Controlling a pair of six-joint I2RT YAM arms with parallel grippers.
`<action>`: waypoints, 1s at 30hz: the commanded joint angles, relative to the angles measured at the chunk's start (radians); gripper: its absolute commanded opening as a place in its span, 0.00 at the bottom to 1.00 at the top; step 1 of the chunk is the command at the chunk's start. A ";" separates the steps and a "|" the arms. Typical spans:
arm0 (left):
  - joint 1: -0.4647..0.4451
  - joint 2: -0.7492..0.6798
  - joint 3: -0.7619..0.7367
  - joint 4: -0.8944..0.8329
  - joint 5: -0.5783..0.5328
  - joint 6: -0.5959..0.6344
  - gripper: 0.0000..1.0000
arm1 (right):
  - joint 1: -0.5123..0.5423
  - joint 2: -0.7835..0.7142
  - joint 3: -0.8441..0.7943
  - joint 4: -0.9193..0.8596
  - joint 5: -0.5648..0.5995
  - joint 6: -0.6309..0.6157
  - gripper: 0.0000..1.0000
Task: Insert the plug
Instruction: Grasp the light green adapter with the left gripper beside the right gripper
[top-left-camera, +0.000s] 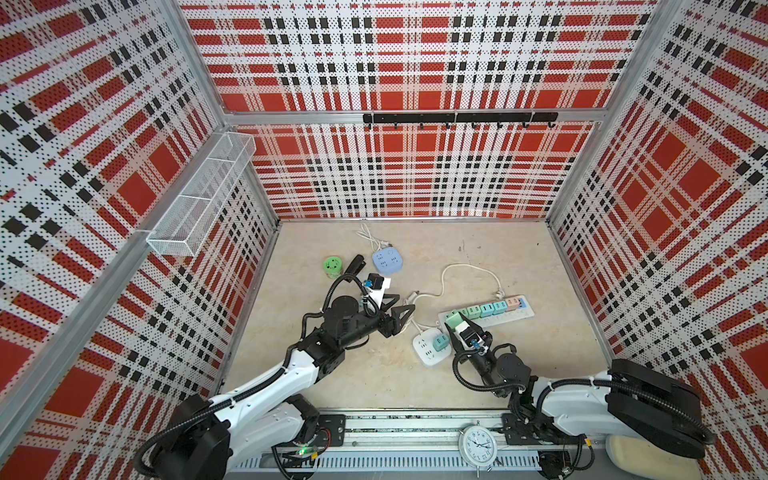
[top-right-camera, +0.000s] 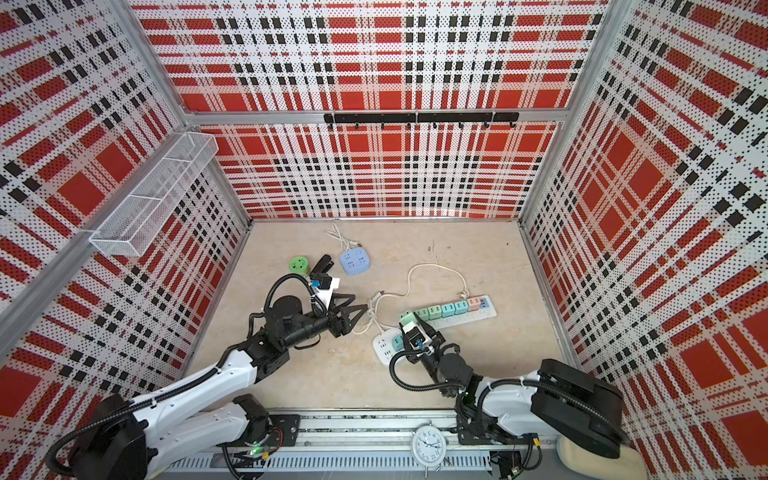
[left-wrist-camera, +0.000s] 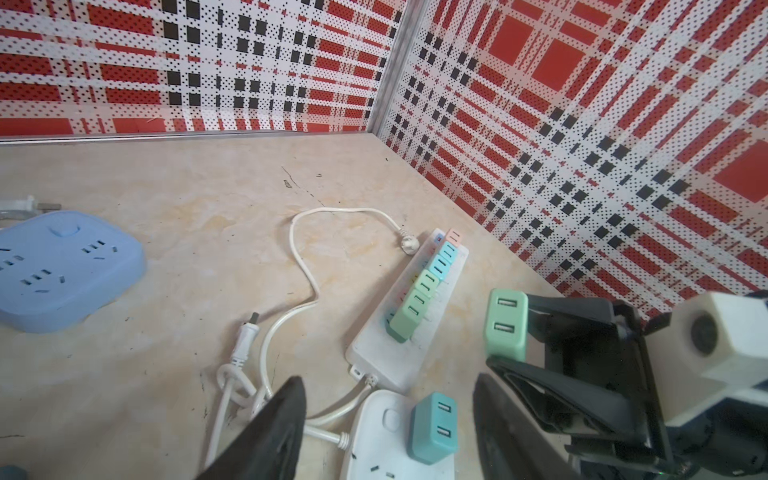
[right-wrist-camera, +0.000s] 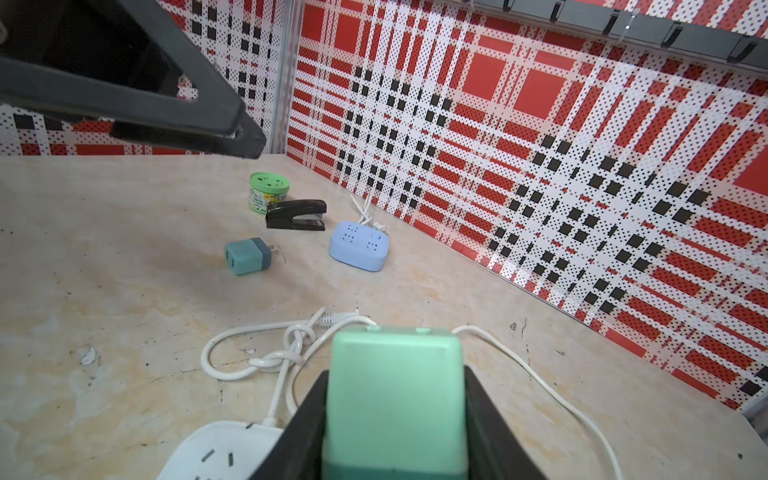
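My right fingers (right-wrist-camera: 303, 424) are clamped on the mint-green plug (right-wrist-camera: 395, 386), held by the end of the long white power strip (top-left-camera: 507, 318), beside the square white socket block (top-left-camera: 426, 355). My left fingers (left-wrist-camera: 274, 436) stand partly apart, empty, above the bench (top-left-camera: 374, 374).

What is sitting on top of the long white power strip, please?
A row of green, teal and pink chargers stands plugged in along the power strip. The sockets beneath them are covered, so their prongs cannot be seen.
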 joint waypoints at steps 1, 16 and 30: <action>-0.026 0.029 0.050 0.030 0.092 0.038 0.62 | -0.005 -0.027 -0.004 0.078 -0.075 -0.012 0.00; -0.095 0.158 0.128 0.031 0.238 0.037 0.56 | -0.003 -0.065 0.018 -0.017 -0.231 0.025 0.00; -0.145 0.230 0.174 0.017 0.296 0.057 0.52 | 0.046 0.007 0.041 0.048 -0.226 0.010 0.00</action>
